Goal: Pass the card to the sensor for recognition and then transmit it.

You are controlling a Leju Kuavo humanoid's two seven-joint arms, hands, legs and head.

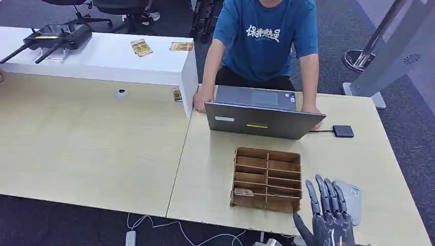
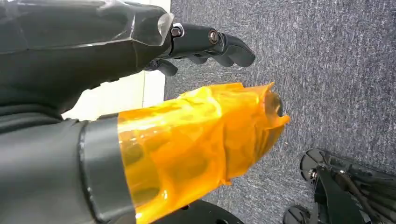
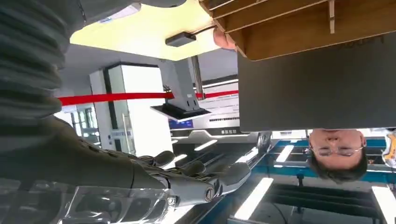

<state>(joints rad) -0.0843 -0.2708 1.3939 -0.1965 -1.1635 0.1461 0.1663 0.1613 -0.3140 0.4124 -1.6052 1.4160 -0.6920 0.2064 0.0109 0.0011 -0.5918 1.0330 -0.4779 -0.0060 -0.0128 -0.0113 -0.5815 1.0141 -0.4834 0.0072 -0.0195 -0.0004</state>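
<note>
A: How are the fingers of the right hand (image 1: 330,215)?
B: Straight, pointing up and forward, a little apart, with nothing between them. Just behind the fingers lies a grey pad (image 1: 352,199) on the table (image 1: 102,148).

A: And the card?
B: A card (image 1: 244,192) lies in a compartment of the wooden box (image 1: 267,179), in the row nearest the robot, at the box's left end. The box stands just left of the fingers and does not touch them.

A: What is farther out from the fingers?
B: Beyond the box stands a grey laptop (image 1: 261,120), its lid turned toward the robot. A person in a blue shirt (image 1: 267,38) has a hand at each side of it. Right of the laptop lies a small black box (image 1: 342,131) on a cable.

A: The left hand (image 2: 205,44)?
B: It hangs over grey carpet (image 2: 327,70), dark fingers loosely curled, holding nothing. Its thumb is wrapped in orange film (image 2: 205,140).
</note>
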